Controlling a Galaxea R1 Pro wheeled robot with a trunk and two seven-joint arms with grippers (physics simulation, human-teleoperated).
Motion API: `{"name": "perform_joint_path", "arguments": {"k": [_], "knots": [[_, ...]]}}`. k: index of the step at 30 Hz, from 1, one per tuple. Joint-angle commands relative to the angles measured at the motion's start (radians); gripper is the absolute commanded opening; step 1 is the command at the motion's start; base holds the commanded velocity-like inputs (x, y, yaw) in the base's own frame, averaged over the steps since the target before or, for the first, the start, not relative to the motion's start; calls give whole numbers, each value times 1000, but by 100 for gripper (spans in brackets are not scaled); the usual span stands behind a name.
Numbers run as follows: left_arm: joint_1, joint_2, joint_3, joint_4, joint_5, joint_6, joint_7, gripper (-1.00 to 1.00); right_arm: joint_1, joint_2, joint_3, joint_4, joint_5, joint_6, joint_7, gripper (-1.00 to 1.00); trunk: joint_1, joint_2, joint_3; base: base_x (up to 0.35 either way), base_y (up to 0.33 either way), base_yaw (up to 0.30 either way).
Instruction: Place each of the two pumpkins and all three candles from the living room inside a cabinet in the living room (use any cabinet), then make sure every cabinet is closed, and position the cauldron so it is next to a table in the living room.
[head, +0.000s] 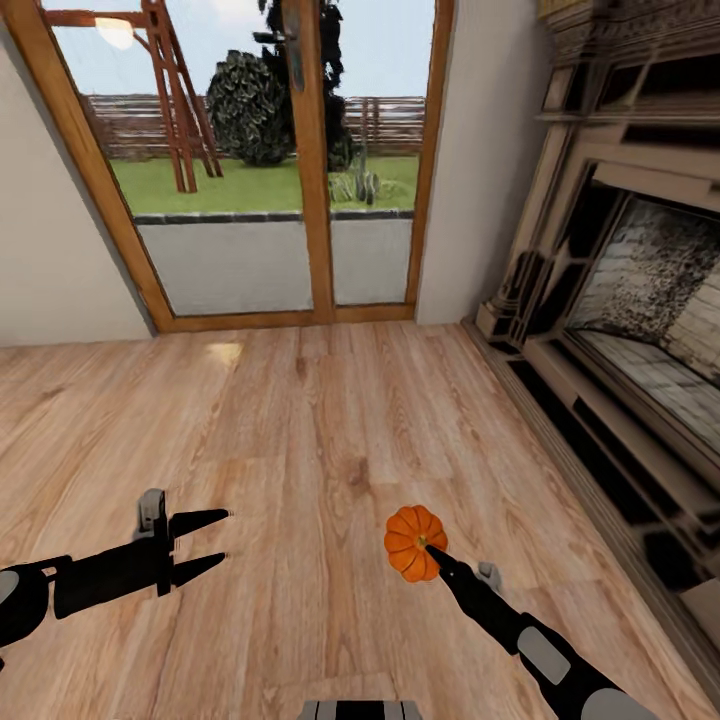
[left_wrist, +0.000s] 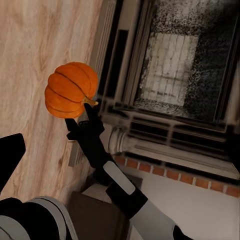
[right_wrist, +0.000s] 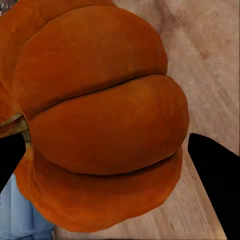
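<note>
- Well, starting at about eight o'clock in the head view, the left gripper (head: 205, 545) hangs above the wooden floor (head: 300, 420) with its two dark fingers spread apart and nothing between them.
- Up at eleven to twelve o'clock stands a wood-framed glass door (head: 290, 160), with grass, a bush and a fence beyond the panes.
- Near six o'clock, a little to the right, the right gripper (head: 425, 548) has its fingers clamped on the sides of a bright orange pumpkin (head: 412, 540), held clear above the floorboards.
- From the left wrist view the same pumpkin (left_wrist: 70, 90) sits at the tip of the right gripper (left_wrist: 82, 112), its short stem pointing sideways toward the fireplace.
- In the right wrist view the pumpkin (right_wrist: 100, 115) sits between the two dark fingertips (right_wrist: 215, 170), stem end against one of them, so the grasp is firm on its ribbed sides.
- Over at two to four o'clock runs the ornate stone fireplace (head: 610, 300); its firebox shows pale brick walls and a dark sooty back.
</note>
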Motion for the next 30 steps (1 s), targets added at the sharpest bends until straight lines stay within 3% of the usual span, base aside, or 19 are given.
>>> {"name": "perform_joint_path", "arguments": {"k": [1,5,19,30], "knots": [[-1,1,-1,0,10,1,10,100,-1,0,2,-1,-12,9,2,-100,-1,0,3,0,0,290],[-1,0,0,0,10,1,11,100,0,-1,2,-1,-12,9,2,-100,-2,1,19,0,0,290],[-1,1,2,0,10,1,10,100,0,-1,3,-1,-12,9,2,-100,-4,2,34,3,1,290],[-1,1,2,0,10,1,9,100,0,-1,3,-1,-12,3,6,-100,-4,2,34,266,131,273]]}}
